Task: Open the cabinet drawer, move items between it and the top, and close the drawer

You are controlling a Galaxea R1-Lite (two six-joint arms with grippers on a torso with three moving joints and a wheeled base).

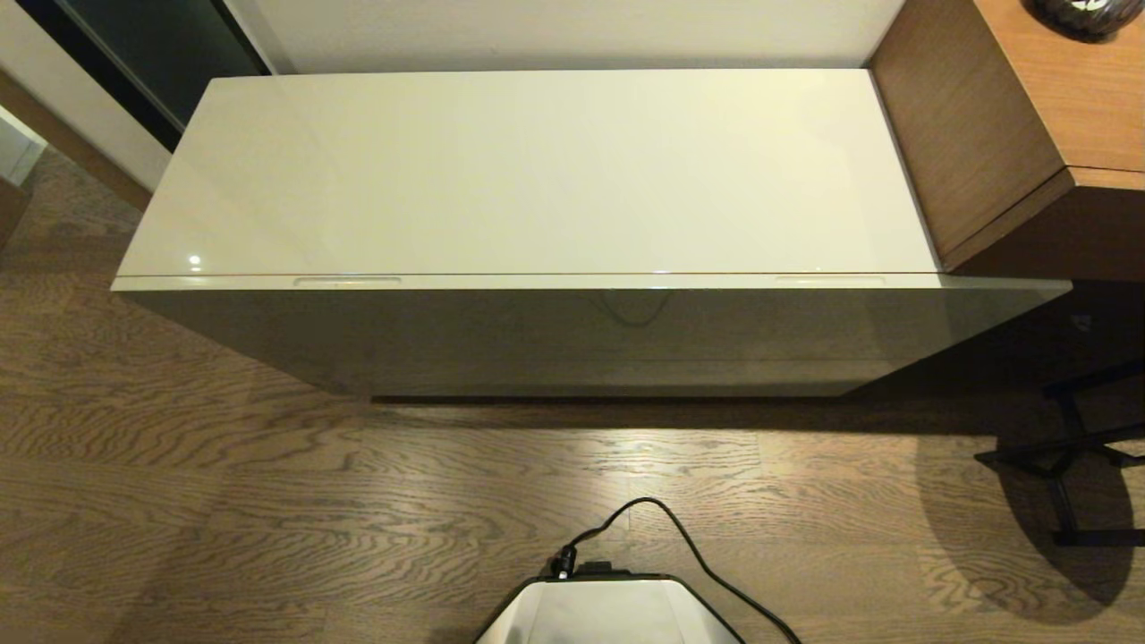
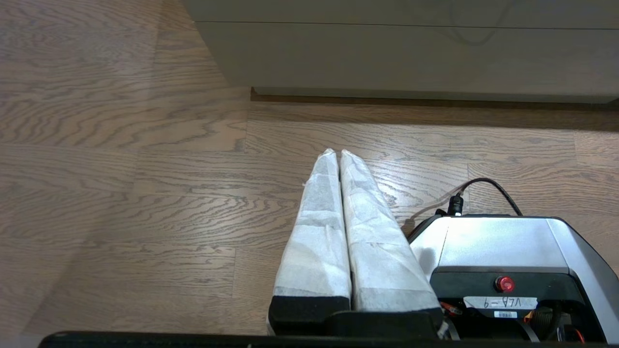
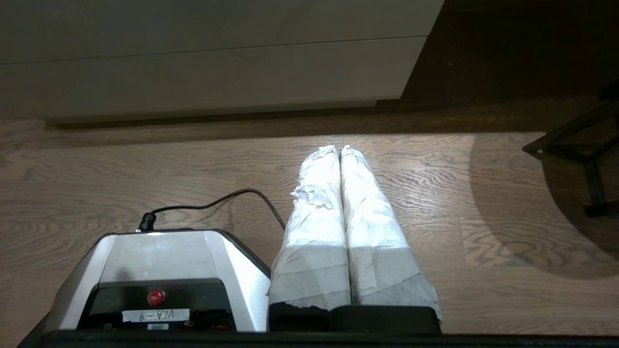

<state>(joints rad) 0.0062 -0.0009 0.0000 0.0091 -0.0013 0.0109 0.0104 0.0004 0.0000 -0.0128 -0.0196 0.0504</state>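
The low cabinet's glossy cream-white top [image 1: 537, 170] lies bare before me in the head view. Below its front edge the wide cabinet drawer [image 1: 590, 283] sits pushed in, with two narrow notches [image 1: 347, 281] along its rim. No slippers show anywhere; they are hidden or out of view. My left gripper [image 2: 336, 153] hangs low over the wooden floor beside my base, its white-wrapped fingers pressed together and empty. My right gripper [image 3: 339, 150] is parked the same way on the other side, shut with nothing in it. Neither arm appears in the head view.
A taller brown wood-grain desk [image 1: 1029, 116] adjoins the cabinet on the right, with a dark round object [image 1: 1087, 13] on it. Black metal legs [image 1: 1064, 456] stand on the floor at right. My base [image 1: 608, 613] with its black cable [image 1: 689, 537] sits near the bottom.
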